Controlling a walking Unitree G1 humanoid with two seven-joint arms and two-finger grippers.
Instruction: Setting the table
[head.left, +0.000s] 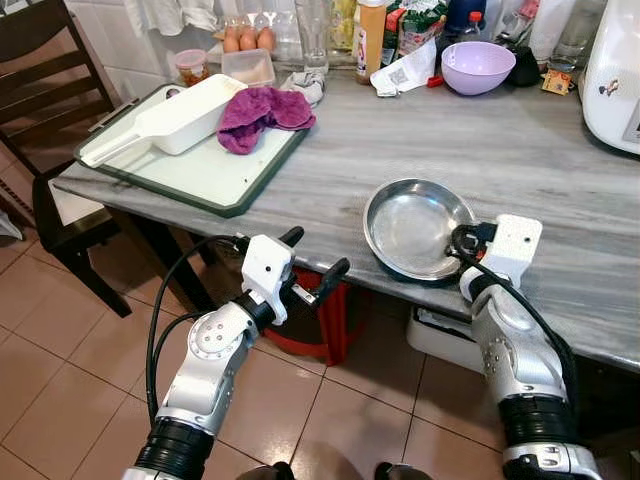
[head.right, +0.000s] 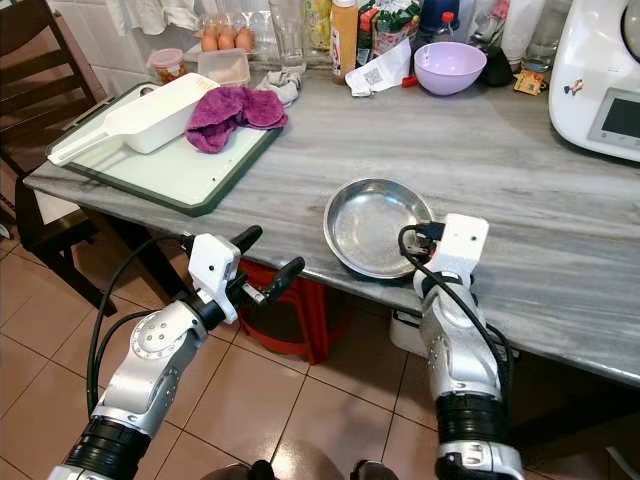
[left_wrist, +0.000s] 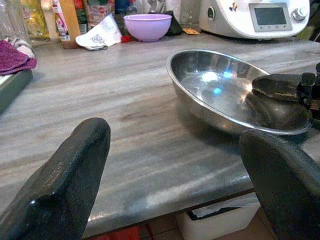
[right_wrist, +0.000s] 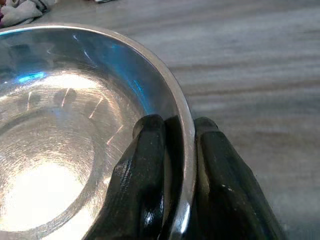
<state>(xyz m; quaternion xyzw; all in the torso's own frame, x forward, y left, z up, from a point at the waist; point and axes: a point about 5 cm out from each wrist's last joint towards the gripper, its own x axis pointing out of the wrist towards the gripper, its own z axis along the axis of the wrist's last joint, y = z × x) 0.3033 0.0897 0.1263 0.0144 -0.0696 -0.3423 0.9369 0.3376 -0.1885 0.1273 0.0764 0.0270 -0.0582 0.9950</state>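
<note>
While its right gripper (right_wrist: 177, 165) is pinching the rim of a metal plate (head.left: 412, 226), one black finger (right_wrist: 142, 170) inside the rim and the other outside, the robot is standing at the near edge of a grey marble-patterned table (head.left: 520, 150). That plate is held tilted over the table, close to the near edge but wholly inside it, with the right arm reaching up to it from below the edge.

Off the table, to the left of the plate, the left gripper (head.left: 311, 252) is hovering in the air above the tiled floor (head.left: 60, 350), its two fingers (left_wrist: 70, 180) spread wide and holding nothing, pointed toward the plate.

Farther left of the plate, a green-edged white tray (head.left: 190, 175) is lying at the table's corner, carrying a white rectangular dish (head.left: 175, 115) and a crumpled purple cloth (head.left: 262, 113). Behind the plate, along the far side of the table, a lilac bowl (head.left: 477, 66) is standing among bottles and packets, with a few eggs (head.left: 248, 39) and a small clear box (head.left: 248, 67) to its left. A white kitchen appliance (head.left: 612, 80) is occupying the far right of the table, well apart from the plate. A dark wooden chair (head.left: 45, 60) is standing beyond the tray, and a red stool (head.left: 325, 320) is showing under the table, left of the plate.
</note>
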